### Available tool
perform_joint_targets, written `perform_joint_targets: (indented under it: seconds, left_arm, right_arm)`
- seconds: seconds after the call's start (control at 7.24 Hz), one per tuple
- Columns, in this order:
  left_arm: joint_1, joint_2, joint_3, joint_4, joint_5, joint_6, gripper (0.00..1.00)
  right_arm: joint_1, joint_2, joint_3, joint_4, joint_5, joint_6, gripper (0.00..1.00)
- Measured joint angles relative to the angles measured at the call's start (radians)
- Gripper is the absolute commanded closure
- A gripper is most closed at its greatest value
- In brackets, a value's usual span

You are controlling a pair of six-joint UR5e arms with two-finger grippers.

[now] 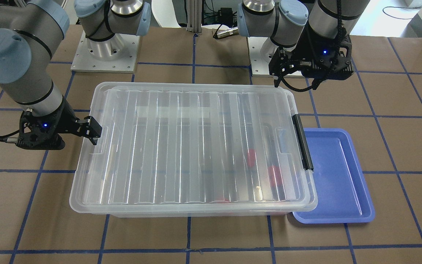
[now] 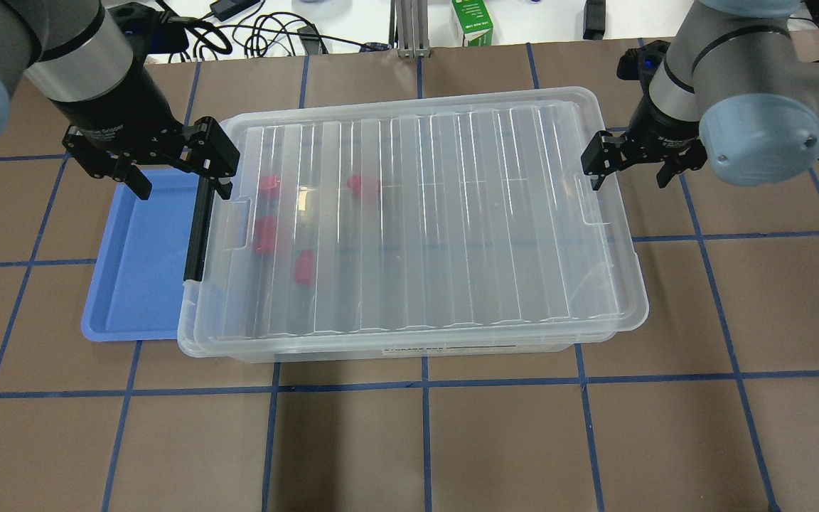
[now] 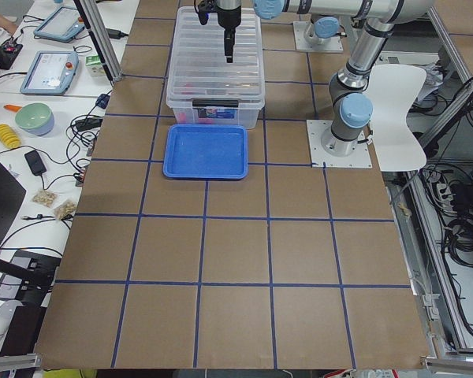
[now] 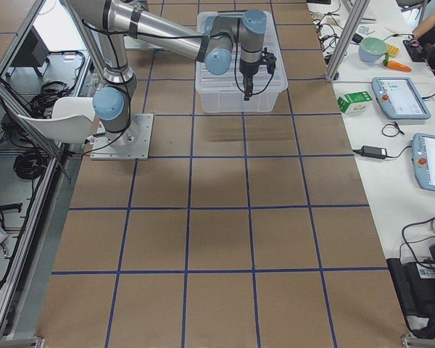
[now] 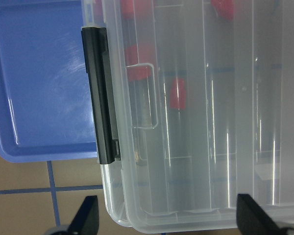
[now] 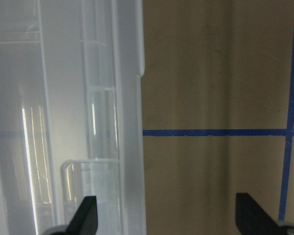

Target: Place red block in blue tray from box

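The clear box (image 2: pixel 452 213) lies on the table with its ribbed lid shut and its black latch bar (image 2: pixel 200 227) on the short end by the blue tray (image 2: pixel 132 277). Several red pieces (image 2: pixel 303 267) blur through the lid near the latch end. I cannot tell which one is the red block. The tray is empty. My left gripper (image 2: pixel 175 171) is open above the latch-end far corner; its wrist view shows the latch (image 5: pixel 100 93) and tray (image 5: pixel 39 73) below. My right gripper (image 2: pixel 626 171) is open and empty at the box's other short end.
Brown table surface with a blue tape grid all round. The arm bases (image 1: pixel 104 47) stand behind the box. A green carton (image 2: pixel 472 21) and cables lie beyond the far edge. A side table with tablets and a bowl (image 3: pixel 33 118) stands along one side of the table.
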Motion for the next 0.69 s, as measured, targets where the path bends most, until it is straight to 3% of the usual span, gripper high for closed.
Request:
perform_joint_targets:
  seconds: [0.69]
  left_arm:
    - [0.0,0.001,-0.001,-0.001,0.003,0.001,0.0]
  right_arm:
    - [-0.034,0.016,0.0,-0.031,-0.001,-0.071,0.0]
